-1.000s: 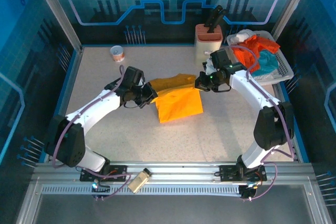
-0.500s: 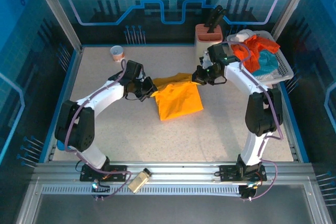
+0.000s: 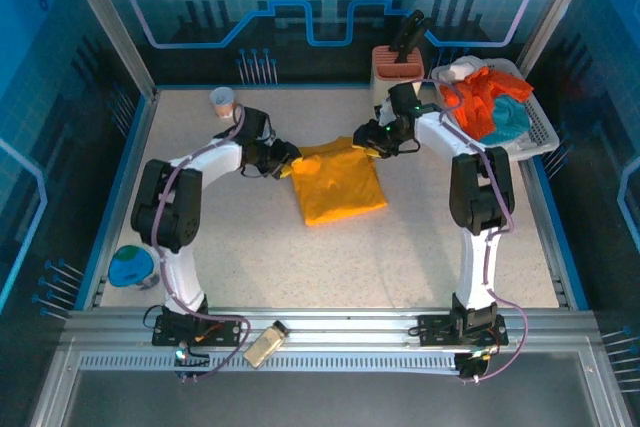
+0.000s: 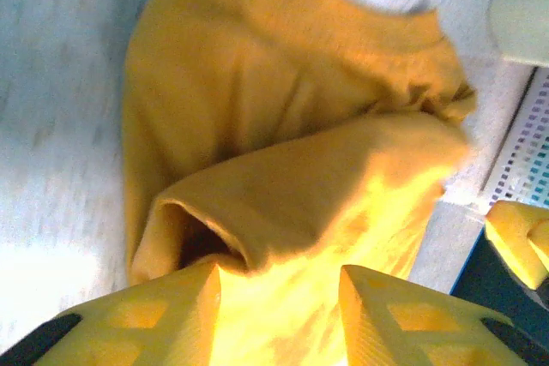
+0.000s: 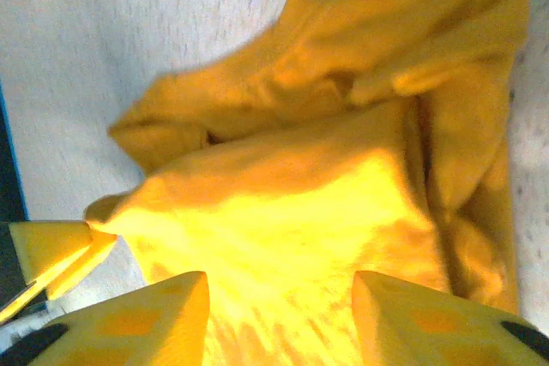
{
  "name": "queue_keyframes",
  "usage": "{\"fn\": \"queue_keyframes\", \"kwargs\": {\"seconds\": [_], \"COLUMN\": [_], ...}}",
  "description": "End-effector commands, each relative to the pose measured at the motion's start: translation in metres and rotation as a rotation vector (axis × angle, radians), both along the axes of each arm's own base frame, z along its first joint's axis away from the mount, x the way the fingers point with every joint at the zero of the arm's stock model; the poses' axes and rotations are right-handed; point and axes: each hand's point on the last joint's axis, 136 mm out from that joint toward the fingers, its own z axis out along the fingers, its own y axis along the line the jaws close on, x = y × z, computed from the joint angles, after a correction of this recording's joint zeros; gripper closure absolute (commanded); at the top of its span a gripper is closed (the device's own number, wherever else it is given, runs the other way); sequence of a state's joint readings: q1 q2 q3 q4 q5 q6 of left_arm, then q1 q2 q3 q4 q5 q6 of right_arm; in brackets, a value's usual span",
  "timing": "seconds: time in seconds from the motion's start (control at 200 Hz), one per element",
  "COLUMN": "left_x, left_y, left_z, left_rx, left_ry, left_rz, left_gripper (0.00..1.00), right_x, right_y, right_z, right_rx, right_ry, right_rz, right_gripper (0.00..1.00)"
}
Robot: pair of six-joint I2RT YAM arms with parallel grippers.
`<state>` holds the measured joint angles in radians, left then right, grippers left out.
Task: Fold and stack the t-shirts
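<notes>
A golden-yellow t-shirt [image 3: 335, 185] lies folded in the middle of the table, its far edge bunched in soft folds [image 4: 283, 126] [image 5: 343, 109]. My left gripper [image 3: 288, 159] stands at the shirt's far left corner. Its jaws are open over the cloth [image 4: 279, 276], with nothing pinched between them. My right gripper [image 3: 362, 142] is at the far right corner, also open above the cloth [image 5: 281, 285]. More t-shirts, one orange-red [image 3: 478, 99] and one teal [image 3: 512, 115], lie heaped in a white basket [image 3: 540, 132] at the back right.
A knife block [image 3: 395, 67] stands just behind the right gripper. A paper cup [image 3: 222, 100] sits at the back left, close to the left arm. A blue object [image 3: 132, 265] lies near the left edge. A tan object [image 3: 265, 344] rests on the front rail.
Both grippers carried the shirt's edge toward the back of the table, then went from shut to open and let go of the cloth. The shirt now lies flatter.
</notes>
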<state>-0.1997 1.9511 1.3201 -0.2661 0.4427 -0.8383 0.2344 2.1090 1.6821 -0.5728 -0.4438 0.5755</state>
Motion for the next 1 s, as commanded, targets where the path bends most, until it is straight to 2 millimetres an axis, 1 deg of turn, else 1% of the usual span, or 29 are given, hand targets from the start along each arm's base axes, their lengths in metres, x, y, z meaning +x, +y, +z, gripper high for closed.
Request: {"fn": "queue_keyframes", "kwargs": {"seconds": [0.0, 0.06, 0.095, 0.205, 0.27, 0.33, 0.4, 0.465, 0.52, 0.565, 0.665, 0.71, 0.77, 0.815, 0.896, 0.996], "left_x": [0.036, 0.040, 0.039, 0.023, 0.011, 0.001, -0.007, -0.011, -0.010, -0.007, 0.004, 0.011, 0.019, 0.024, 0.031, 0.038], "left_y": [0.015, 0.023, 0.029, 0.032, 0.027, 0.018, 0.002, -0.015, -0.028, -0.037, -0.053, -0.057, -0.056, -0.054, -0.044, -0.031], "left_z": [0.017, 0.025, 0.031, 0.048, 0.056, 0.059, 0.060, 0.060, 0.056, 0.050, 0.035, 0.026, 0.012, 0.000, -0.021, -0.038], "left_rx": [-0.040, -0.035, -0.020, 0.008, 0.016, 0.018, -0.008, -0.051, -0.076, -0.095, -0.147, -0.157, -0.154, -0.140, -0.119, -0.114], "left_ry": [-0.102, -0.123, -0.134, -0.145, -0.149, -0.151, -0.147, -0.144, -0.147, -0.139, -0.124, -0.120, -0.108, -0.094, -0.050, -0.016], "left_rz": [-0.037, -0.039, -0.037, -0.037, -0.037, -0.043, -0.051, -0.060, -0.064, -0.063, -0.071, -0.066, -0.052, -0.042, 0.001, 0.042], "left_gripper": [0.57, 0.56, 0.55, 0.55, 0.55, 0.55, 0.55, 0.56, 0.56, 0.56, 0.57, 0.57, 0.57, 0.58, 0.60, 0.60], "right_x": [0.027, 0.023, 0.019, 0.004, -0.007, -0.017, -0.028, -0.037, -0.042, -0.045, -0.052, -0.055, -0.057, -0.059, -0.062, -0.069], "right_y": [-0.006, -0.006, -0.006, -0.006, -0.005, 0.000, 0.007, 0.016, 0.025, 0.032, 0.045, 0.049, 0.049, 0.049, 0.044, 0.036], "right_z": [0.013, 0.020, 0.024, 0.036, 0.041, 0.044, 0.046, 0.045, 0.041, 0.036, 0.017, 0.007, -0.010, -0.019, -0.034, -0.052], "right_rx": [0.042, 0.047, 0.046, 0.058, 0.069, 0.088, 0.119, 0.153, 0.180, 0.201, 0.233, 0.243, 0.246, 0.261, 0.277, 0.272], "right_ry": [-0.067, -0.079, -0.087, -0.102, -0.097, -0.097, -0.092, -0.082, -0.077, -0.072, -0.043, -0.033, -0.021, -0.031, -0.043, -0.033], "right_rz": [-0.033, -0.031, -0.028, -0.014, -0.009, 0.000, 0.005, 0.008, 0.010, 0.011, 0.014, 0.018, 0.014, 0.018, 0.004, -0.014], "right_gripper": [0.37, 0.27, 0.23, 0.22, 0.22, 0.22, 0.21, 0.21, 0.21, 0.21, 0.21, 0.21, 0.21, 0.21, 0.21, 0.21]}}
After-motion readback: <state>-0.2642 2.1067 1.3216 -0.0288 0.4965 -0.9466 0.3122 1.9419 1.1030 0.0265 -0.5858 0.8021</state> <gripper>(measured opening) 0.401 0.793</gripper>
